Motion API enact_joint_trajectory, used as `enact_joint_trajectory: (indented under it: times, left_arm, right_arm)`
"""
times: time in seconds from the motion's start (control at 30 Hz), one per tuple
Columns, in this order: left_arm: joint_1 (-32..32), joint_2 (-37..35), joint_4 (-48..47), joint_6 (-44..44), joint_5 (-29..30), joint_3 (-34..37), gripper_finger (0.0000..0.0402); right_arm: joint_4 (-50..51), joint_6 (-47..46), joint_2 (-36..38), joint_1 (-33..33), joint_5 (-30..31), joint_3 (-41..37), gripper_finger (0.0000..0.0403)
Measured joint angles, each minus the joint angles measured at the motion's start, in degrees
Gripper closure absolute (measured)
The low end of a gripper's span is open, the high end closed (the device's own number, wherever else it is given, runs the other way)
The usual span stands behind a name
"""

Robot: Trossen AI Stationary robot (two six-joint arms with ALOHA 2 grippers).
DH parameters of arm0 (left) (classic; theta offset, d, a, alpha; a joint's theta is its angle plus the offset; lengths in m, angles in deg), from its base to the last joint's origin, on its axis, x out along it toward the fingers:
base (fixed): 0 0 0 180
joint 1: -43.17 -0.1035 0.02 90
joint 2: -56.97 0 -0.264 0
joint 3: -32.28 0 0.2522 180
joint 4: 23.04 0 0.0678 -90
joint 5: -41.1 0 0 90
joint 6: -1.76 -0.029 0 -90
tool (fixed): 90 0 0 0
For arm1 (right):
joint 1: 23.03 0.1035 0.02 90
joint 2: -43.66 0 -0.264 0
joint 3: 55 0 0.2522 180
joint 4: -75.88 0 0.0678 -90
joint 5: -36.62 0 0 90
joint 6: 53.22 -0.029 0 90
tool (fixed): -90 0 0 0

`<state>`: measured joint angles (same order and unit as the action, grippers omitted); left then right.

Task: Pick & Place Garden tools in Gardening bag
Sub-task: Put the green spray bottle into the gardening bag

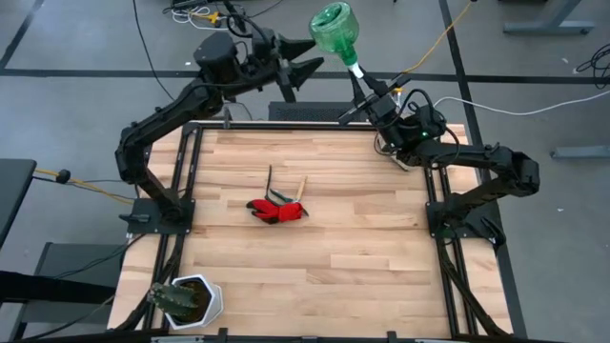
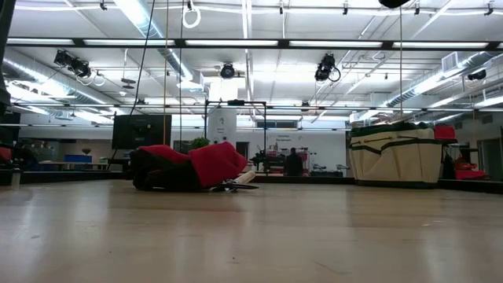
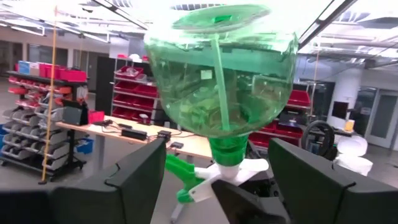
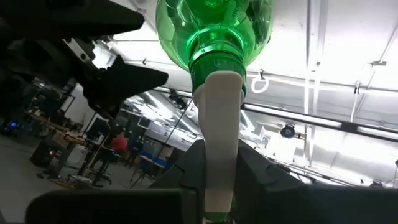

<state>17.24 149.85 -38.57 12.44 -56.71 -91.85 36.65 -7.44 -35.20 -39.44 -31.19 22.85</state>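
My right gripper (image 1: 362, 88) is shut on a translucent green watering bottle (image 1: 334, 29), held high above the table's far edge. My left gripper (image 1: 311, 57) is open, level beside the bottle on its left. In the left wrist view its fingers (image 3: 140, 180) stand apart in front of the bottle (image 3: 221, 74) without touching it. A red glove (image 1: 276, 211) lies on the table's middle with slim wooden-handled tools (image 1: 271, 181) across it. The beige bag (image 2: 395, 156) stands at the right in the low view. In the high view my right arm mostly hides it. My right gripper pinches the bottle's white spray head (image 4: 221, 124) between its two fingers, just below the green collar (image 4: 217, 62). The fingers point up, slanting toward the far edge. The bottle stands above the fingers, body uppermost, tilted, lifted clear of the table.
A white pot with a dark plant (image 1: 186, 300) stands at the near left corner. Bare wood lies around the glove (image 2: 212, 163). Black frame rails (image 1: 186, 191) run along the table's left and right sides.
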Motion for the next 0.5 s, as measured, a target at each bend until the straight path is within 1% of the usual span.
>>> enact_joint_trajectory:
  times: [0.2,0.37,0.5]
  left_arm:
    - [0.11,-0.53,-0.3,0.34,0.09,0.0,0.011]
    - [0.48,-0.48,-1.44,0.66,0.08,0.0,0.011]
    - [0.52,-0.42,-1.6,0.67,0.07,0.0,0.011]
  right_arm:
    - [1.91,0.13,0.24,0.0,4.64,0.0,0.035]
    - [8.02,0.09,0.98,0.59,10.47,0.0,0.035]
    - [11.83,-0.3,3.0,1.18,11.39,0.0,0.035]
